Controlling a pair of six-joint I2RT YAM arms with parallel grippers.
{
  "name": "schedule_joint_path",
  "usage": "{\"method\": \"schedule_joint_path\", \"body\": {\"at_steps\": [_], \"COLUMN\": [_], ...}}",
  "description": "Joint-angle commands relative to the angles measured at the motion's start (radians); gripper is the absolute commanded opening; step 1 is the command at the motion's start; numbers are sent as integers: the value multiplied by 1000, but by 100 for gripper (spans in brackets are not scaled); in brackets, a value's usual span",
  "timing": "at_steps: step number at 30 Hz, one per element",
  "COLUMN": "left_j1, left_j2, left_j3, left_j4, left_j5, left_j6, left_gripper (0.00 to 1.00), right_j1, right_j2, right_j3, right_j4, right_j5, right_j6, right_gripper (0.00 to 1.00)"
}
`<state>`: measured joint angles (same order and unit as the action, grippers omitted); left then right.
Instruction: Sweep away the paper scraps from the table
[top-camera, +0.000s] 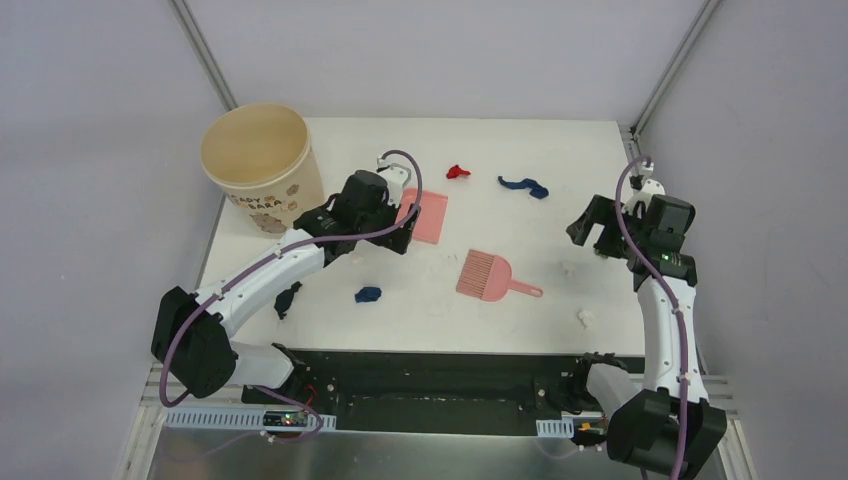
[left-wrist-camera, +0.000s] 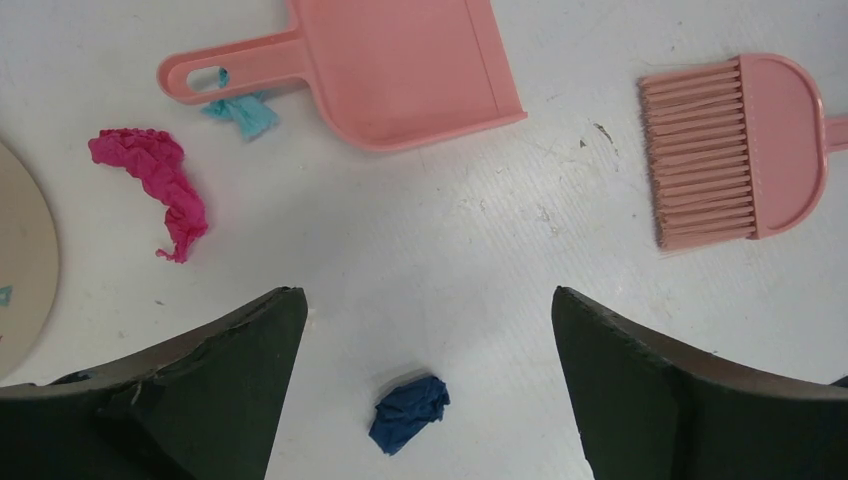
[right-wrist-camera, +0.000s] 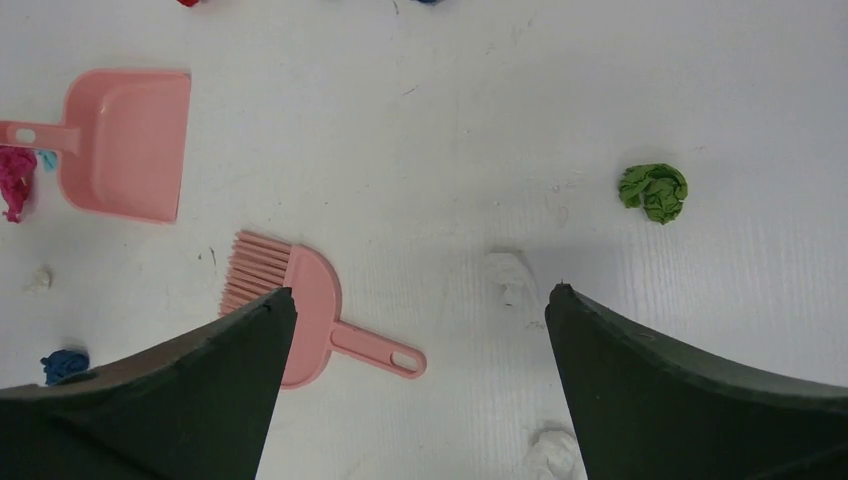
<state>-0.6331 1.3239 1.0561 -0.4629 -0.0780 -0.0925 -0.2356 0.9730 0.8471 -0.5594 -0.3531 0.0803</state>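
One bucket (top-camera: 291, 188) on the table (top-camera: 570, 160) bears partly legible lettering.

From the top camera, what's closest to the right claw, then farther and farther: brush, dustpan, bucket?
Starting from the right gripper:
1. The pink hand brush, just to its left.
2. The pink dustpan, farther left.
3. The beige bucket, at the far-left back corner.
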Motion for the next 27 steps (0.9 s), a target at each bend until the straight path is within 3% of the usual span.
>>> {"method": "schedule_joint_path", "body": {"at_steps": [1, 4, 7, 11, 15, 20, 27], "left_j1": [9, 9, 9, 9, 23, 74, 117], "left_j2": [11, 22, 51, 117, 201, 255, 283], "left_j3": [41, 51, 76, 118, 175, 190, 178], "left_j4": [29, 16, -19, -49, -138, -174, -108], "left_j5": [19, 56, 146, 271, 275, 279, 468], "left_j6": [-18, -21, -23, -39, -53, -80, -121], "left_gripper": [97, 97, 97, 94, 91, 89, 83], "right_j1": [-5, -5, -4, 20, 141, 317, 396], "right_j2": [-37, -87, -108, -53, 2, 19, 87], "right_j3": [22, -22, -60, -37, 4, -28, -44], "right_j4": [25, 1, -15, -43, -110, -119, -143], "right_j5": [-97, -293, -415, -438, -379, -229, -161], "right_j6": [-21, -242, -338, -386, -497, -614, -716], "right_gripper": [100, 96, 94, 95, 93, 72, 47]}}
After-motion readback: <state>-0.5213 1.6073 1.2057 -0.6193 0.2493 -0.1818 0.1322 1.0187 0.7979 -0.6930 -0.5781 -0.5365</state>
